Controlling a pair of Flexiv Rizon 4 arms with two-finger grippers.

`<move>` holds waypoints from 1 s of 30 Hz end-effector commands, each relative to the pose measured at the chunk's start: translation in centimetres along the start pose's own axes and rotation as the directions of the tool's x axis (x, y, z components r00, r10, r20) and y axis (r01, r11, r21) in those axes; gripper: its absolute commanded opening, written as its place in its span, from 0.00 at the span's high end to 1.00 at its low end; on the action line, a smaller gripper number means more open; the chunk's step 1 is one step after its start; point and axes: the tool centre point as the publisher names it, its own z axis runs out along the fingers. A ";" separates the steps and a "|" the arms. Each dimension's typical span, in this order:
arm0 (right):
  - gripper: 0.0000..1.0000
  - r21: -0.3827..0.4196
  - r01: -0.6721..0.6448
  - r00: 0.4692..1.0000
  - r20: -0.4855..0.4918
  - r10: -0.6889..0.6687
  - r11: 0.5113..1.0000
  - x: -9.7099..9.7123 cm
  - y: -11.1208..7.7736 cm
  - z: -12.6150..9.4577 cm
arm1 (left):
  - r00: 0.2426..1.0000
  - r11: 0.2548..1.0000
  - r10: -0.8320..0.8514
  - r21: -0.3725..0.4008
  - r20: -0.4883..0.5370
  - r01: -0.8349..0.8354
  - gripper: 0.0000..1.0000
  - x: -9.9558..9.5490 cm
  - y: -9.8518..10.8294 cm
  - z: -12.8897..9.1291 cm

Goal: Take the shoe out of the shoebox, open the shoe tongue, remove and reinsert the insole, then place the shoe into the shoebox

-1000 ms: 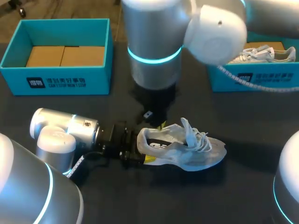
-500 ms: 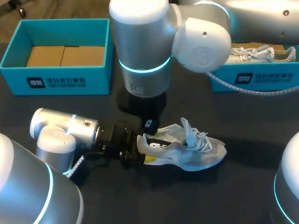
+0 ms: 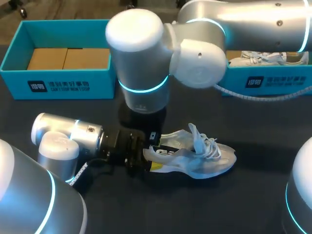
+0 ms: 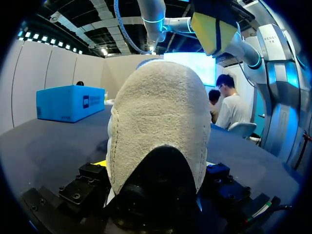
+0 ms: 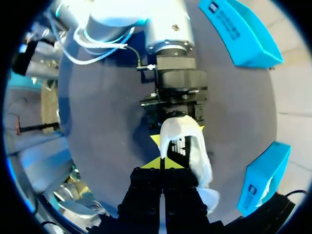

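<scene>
Gripping the shoe [image 3: 195, 156] by its heel is the left hand [image 5: 178, 134], while the right hand [image 5: 162, 164], closed, hides overhead beneath its arm.

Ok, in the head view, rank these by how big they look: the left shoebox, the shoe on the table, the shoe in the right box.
1. left shoebox
2. shoe on the table
3. shoe in the right box, but this rank is unsure: it lies farther off and my right arm hides part of it.
</scene>
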 end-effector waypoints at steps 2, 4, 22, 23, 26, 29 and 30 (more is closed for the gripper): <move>1.00 -0.035 0.004 1.000 -0.028 -0.005 0.999 -0.9 -1.0 0.7 | 1.000 1.000 0.000 0.000 0.000 0.000 1.00 0.0 0.0 0.0; 1.00 -0.035 0.004 1.000 -0.028 -0.005 0.999 -0.9 -1.0 0.7 | 1.000 1.000 0.000 0.000 0.000 0.000 1.00 0.0 0.0 0.0; 1.00 -0.041 0.081 0.995 -0.048 -0.083 0.996 -4.7 -2.7 6.4 | 1.000 1.000 0.000 0.000 0.000 0.000 1.00 0.0 0.0 0.0; 1.00 -0.036 0.081 0.995 -0.051 -0.082 0.996 -4.8 -2.7 6.6 | 1.000 1.000 0.000 0.000 0.000 0.000 1.00 0.0 0.0 0.0; 1.00 -0.046 0.081 0.995 -0.052 -0.084 0.996 -5.0 -3.2 7.3 | 1.000 1.000 0.000 0.000 0.000 0.000 1.00 0.0 0.0 0.0; 1.00 -0.057 0.072 0.995 -0.058 -0.075 0.996 -5.4 -4.0 8.0 | 1.000 1.000 0.000 0.000 0.000 0.000 1.00 0.0 0.0 0.0; 1.00 -0.058 0.068 0.996 -0.056 -0.072 0.996 -5.4 -4.3 8.1 | 1.000 1.000 0.000 0.000 0.000 0.000 1.00 0.0 0.0 0.0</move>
